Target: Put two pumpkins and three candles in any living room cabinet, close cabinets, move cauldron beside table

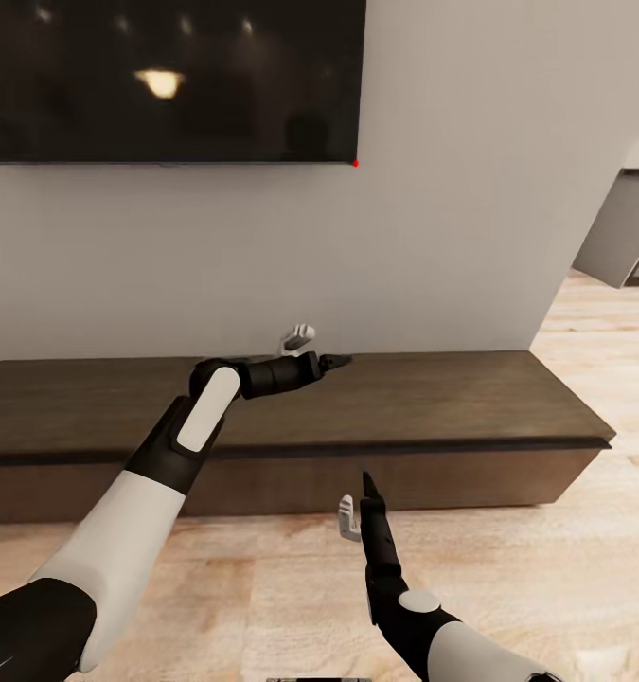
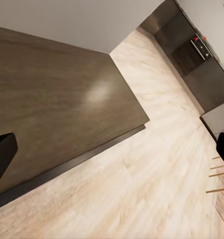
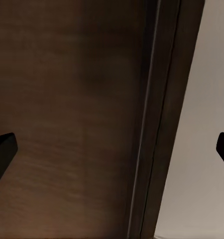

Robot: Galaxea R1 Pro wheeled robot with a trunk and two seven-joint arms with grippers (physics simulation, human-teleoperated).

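Dark-brown wood forms the long, low cabinet, seen closed against the wall. Left gripper and right gripper are spread wide, empty.

Right wrist view: dark-brown wood face of the cabinet close up, grain running lengthwise. A darker edge strip borders it, with pale wall beyond. Two black fingers sit at opposite frame edges, spread wide, nothing between them.

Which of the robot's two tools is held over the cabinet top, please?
The left tool, reaching out over the dark cabinet top; the right tool is lower, in front of its face.
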